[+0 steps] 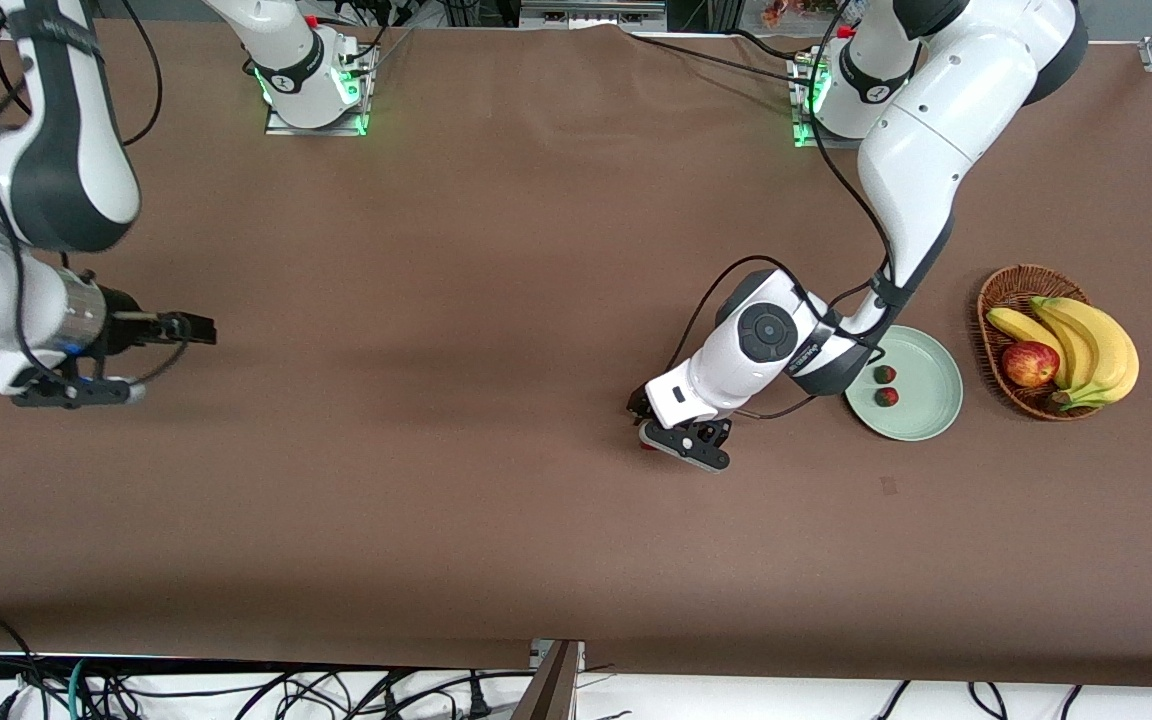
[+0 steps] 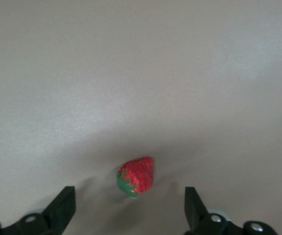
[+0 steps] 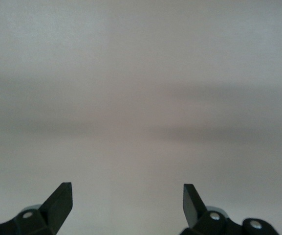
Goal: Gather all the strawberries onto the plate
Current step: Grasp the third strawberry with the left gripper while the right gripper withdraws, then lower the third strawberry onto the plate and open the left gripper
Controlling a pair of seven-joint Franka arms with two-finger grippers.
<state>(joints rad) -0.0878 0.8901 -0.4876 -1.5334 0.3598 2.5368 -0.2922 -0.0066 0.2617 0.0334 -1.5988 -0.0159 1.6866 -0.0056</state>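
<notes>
The left gripper (image 1: pixel 658 441) hangs low over the table, wrist bent downward, fingers (image 2: pixel 62 208) spread wide. The right gripper (image 1: pixel 198 328) moves aloft, fingers (image 3: pixel 58 203) parted.

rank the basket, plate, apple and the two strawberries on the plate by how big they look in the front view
1. Basket.
2. Plate.
3. Apple.
4. The two strawberries: smallest, alike in size.

No readable text, labels, brands, numbers or signs anywhere: small dark marks on arm bases too small to make out.
</notes>
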